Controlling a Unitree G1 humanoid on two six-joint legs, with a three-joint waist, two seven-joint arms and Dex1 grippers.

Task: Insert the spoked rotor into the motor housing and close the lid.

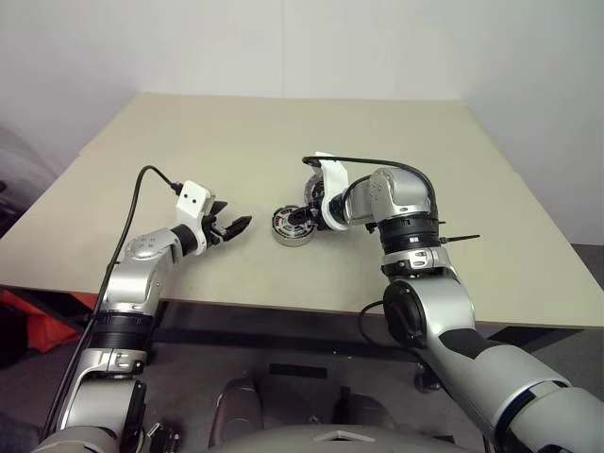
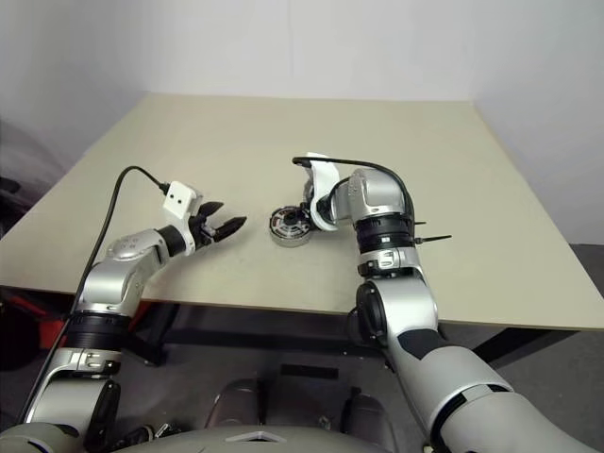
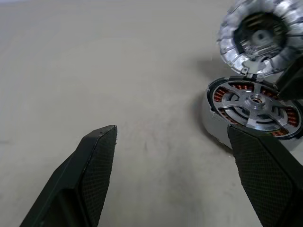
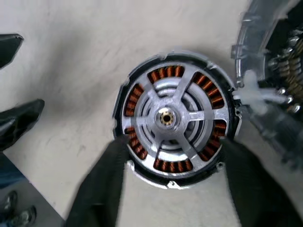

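We see rotor [image 4: 168, 118] seated in housing [image 4: 142, 177] on table [image 1: 236, 142]. Lid [image 3: 259, 35] stands tilted just behind, its far edge cut off. Right gripper [image 4: 173, 187] spread wide astride housing, gripping nothing. Left gripper [image 3: 189, 175] open, empty, near housing.

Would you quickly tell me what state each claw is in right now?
Left claw: open, holding nothing.
Right claw: open, straddling the motor housing, not gripping it.
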